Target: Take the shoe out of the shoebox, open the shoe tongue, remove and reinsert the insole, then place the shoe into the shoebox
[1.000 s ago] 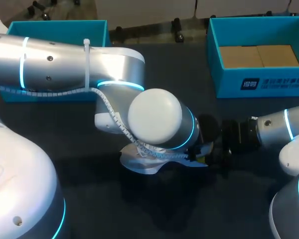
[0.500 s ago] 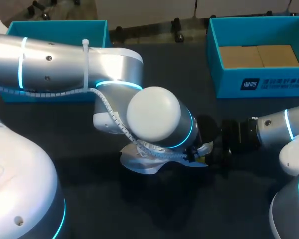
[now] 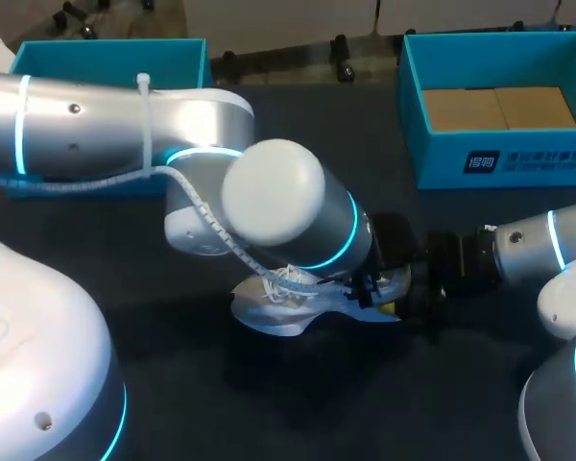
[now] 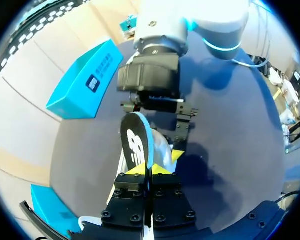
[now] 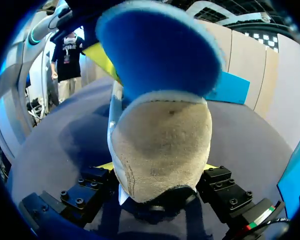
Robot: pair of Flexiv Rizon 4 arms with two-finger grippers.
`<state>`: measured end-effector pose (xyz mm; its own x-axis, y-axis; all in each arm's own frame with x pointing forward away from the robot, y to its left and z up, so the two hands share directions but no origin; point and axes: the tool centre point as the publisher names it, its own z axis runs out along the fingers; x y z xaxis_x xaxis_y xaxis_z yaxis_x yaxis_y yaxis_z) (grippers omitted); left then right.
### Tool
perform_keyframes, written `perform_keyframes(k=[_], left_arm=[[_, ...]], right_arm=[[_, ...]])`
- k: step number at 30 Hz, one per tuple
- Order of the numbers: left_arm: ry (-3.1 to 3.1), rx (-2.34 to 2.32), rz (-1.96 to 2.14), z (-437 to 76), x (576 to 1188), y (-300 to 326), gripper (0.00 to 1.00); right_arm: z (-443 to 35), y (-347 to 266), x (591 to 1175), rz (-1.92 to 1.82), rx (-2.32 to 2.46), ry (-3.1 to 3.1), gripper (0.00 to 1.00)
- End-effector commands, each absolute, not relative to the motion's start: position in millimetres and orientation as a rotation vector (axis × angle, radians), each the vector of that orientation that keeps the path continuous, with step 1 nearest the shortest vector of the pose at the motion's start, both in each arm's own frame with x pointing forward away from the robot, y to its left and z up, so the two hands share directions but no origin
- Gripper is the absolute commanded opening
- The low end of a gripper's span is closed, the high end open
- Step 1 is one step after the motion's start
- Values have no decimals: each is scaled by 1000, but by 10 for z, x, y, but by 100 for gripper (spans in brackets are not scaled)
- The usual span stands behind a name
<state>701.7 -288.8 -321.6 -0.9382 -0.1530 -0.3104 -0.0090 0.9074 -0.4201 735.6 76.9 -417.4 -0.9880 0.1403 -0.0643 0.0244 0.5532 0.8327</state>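
Lying on dark table (image 3: 298, 408): shoe (image 3: 267, 313).

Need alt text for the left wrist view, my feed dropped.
The left gripper is shut on the blue insole, held on edge over the white shoe. Ahead, the right gripper grips the shoe; a teal shoebox stands beyond on the dark table.

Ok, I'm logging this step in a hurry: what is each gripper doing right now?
Left gripper: shut on the insole.
Right gripper: shut on the shoe, at its heel.
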Motion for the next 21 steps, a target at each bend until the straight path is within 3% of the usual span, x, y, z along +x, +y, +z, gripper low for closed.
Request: perform_keyframes(k=[1,12,16,18,21], left_arm=[[2734,-79,-668,-3123,7001,-2736,0],[2803,-16,-739,-3073,6882,-2801,0],[2800,-7,-736,-3142,6879,-2848,5],[2795,-17,-731,-3159,6893,-2868,13],[2796,-23,-730,-3177,6917,-2891,14]], right_arm=[[-4188,782,7353,1418,142,2659,0],[-4188,782,7353,1418,142,2659,0],[-4188,782,7353,1418,142,2659,0],[-4188,782,7353,1418,142,2659,0],[-4188,782,7353,1418,142,2659,0]])
